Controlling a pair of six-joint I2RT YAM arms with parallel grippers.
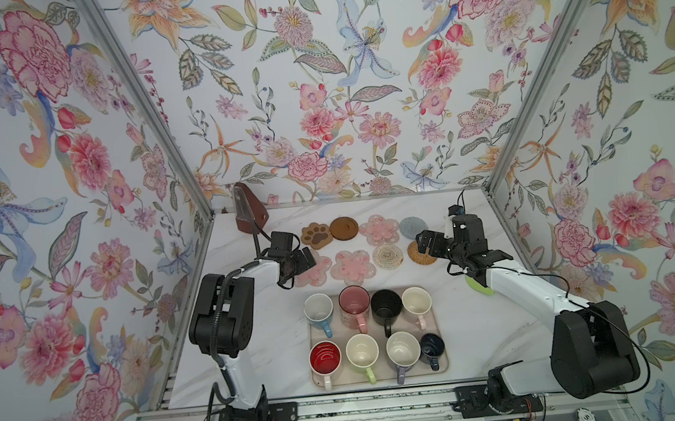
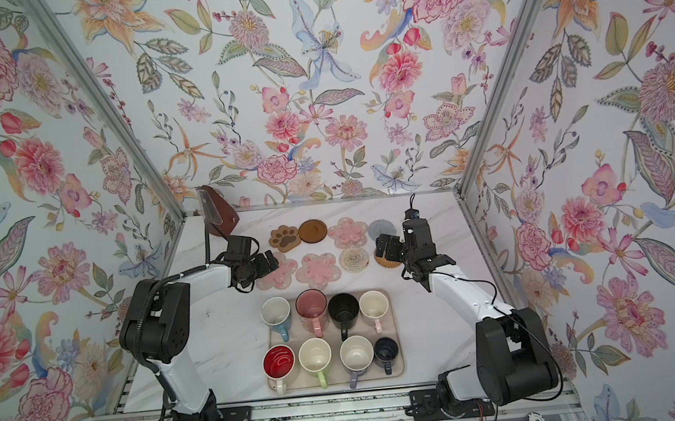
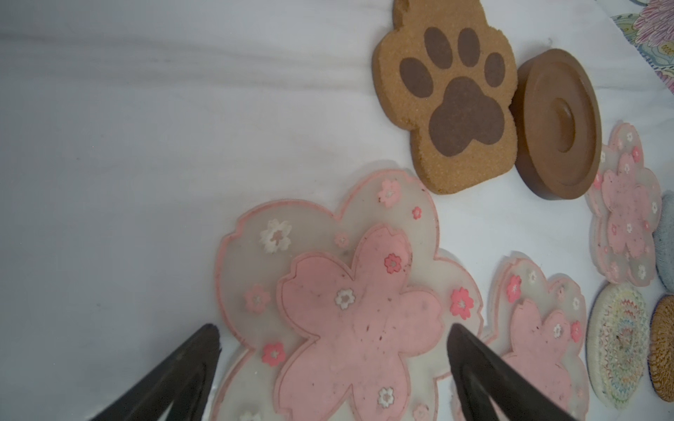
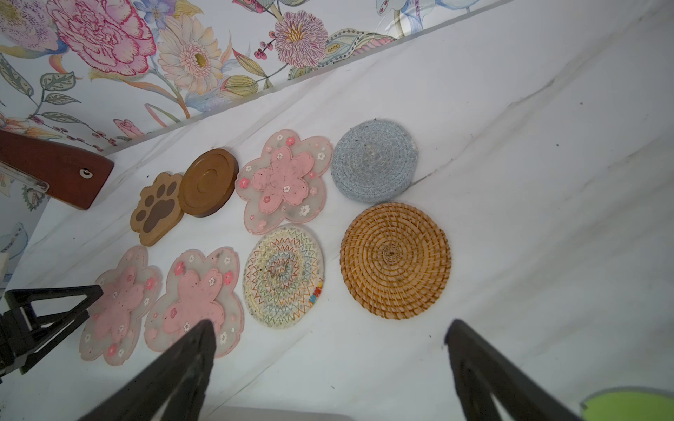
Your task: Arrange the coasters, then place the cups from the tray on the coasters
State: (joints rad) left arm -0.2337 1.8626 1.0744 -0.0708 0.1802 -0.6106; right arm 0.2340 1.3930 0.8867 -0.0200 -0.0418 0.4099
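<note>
Left claw point(image 3: 332, 328), wide open and empty, hangs over the leftmost pink flower coaster point(image 3: 339, 302). Eight coasters point(image 1: 379, 229) lie in two rows on the worktop point(image 1: 264, 351), and the cups point(image 1: 386, 305) stand upright on the tray point(image 1: 386, 376) nearer the robot. Right claw point(image 4: 328, 324), equally open and empty, hovers by the tan woven coaster point(image 4: 395, 260). Next, I judge: keep arranging the front-row coasters.

Bright even diffuse light, soft shadows; wrist pics hazy w/ left pincer point(image 3: 332, 330) tips blurred.
</note>
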